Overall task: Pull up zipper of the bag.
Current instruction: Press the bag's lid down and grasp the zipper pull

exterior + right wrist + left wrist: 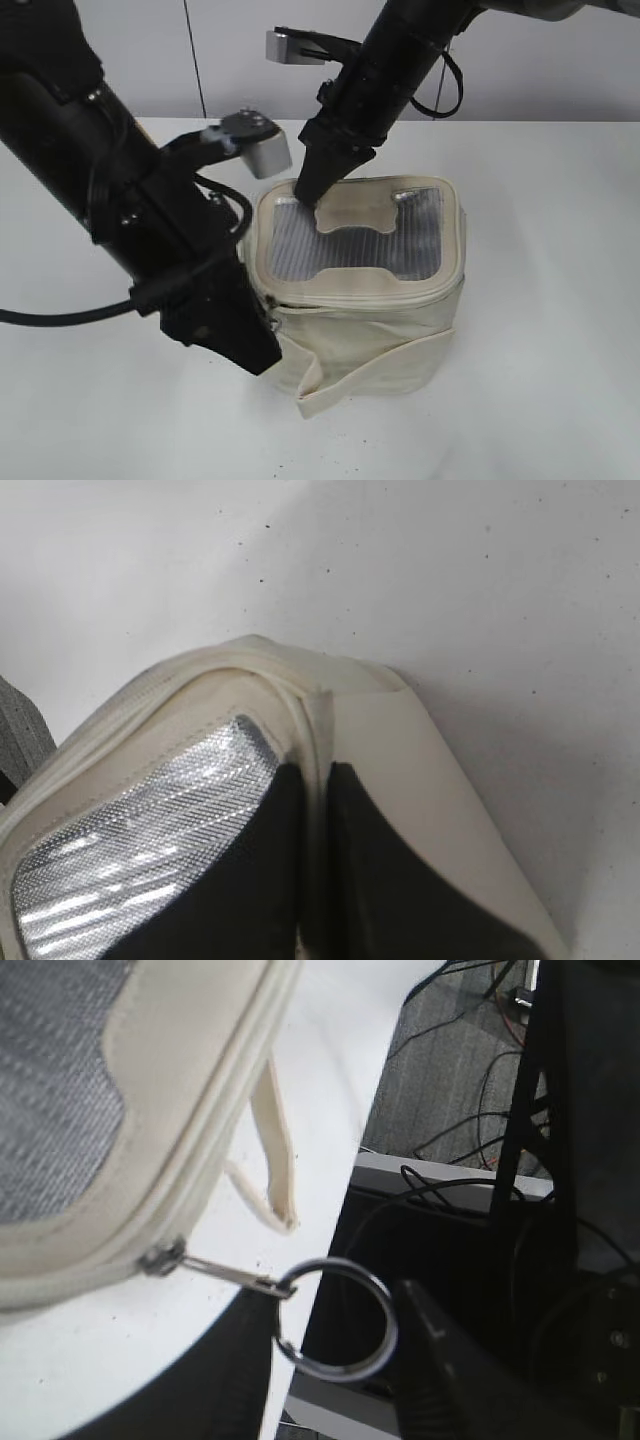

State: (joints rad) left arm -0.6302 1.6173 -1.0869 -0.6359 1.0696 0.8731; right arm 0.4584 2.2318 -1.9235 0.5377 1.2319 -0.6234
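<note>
- On the white surface [560,300], near its middle: one bag [360,330] standing upright, lid panel of grey mesh [350,250] facing up, two cream patches sitting on that panel, one at its front edge and one at its rear edge.
- Around the lid rim: one zipper [350,297] track running along the front edge; in the left wrist view, one silver pull [225,1272] sticking out from the track at the bag's corner and ending in one ring [335,1318].
- Beside the ring: one dark finger [450,1380] of the left hand [255,345] showing to its right and another dark shape below it, pinching the ring between them, partly open.
- At the lid's rear edge: right hand [318,188] pressing down, its two dark fingers [260,880] pinching the cream rim of the bag between them.
- Hanging loose from the body: one cream strap [370,375], trailing down at the front lower corner.
- Blocking the front-left corner of the bag in the exterior view: left arm [130,210], bulky and black, covering the pull there.
- Beyond the surface's edge in the left wrist view: several dark cables [470,1140] lying on a grey floor.
</note>
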